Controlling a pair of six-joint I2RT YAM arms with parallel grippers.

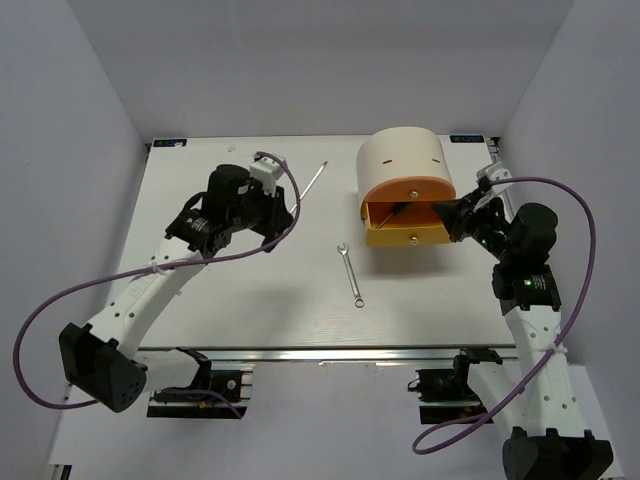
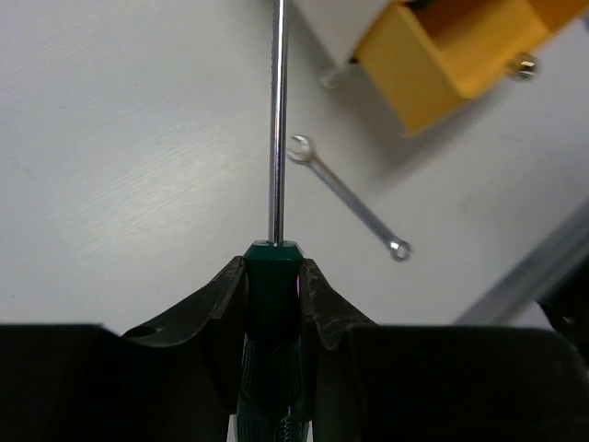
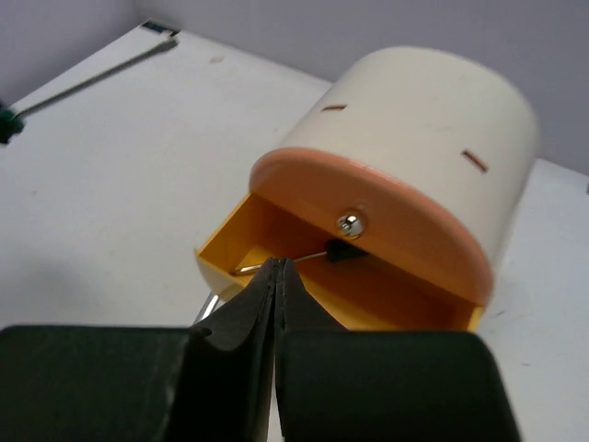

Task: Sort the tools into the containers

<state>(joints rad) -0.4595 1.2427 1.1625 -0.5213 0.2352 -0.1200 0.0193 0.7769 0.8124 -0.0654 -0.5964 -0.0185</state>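
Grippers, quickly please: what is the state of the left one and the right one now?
Left gripper: shut on the green-handled screwdriver.
Right gripper: shut, holding nothing.

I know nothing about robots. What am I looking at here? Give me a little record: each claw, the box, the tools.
left gripper: shut on green-handled screwdriver, shaft pointing ahead
right gripper: shut, holding nothing, tips at the drawer's edge
container: beige drum, its yellow drawer pulled out
inside drawer: second screwdriver
wrench: flat on table, between the arms, untouched
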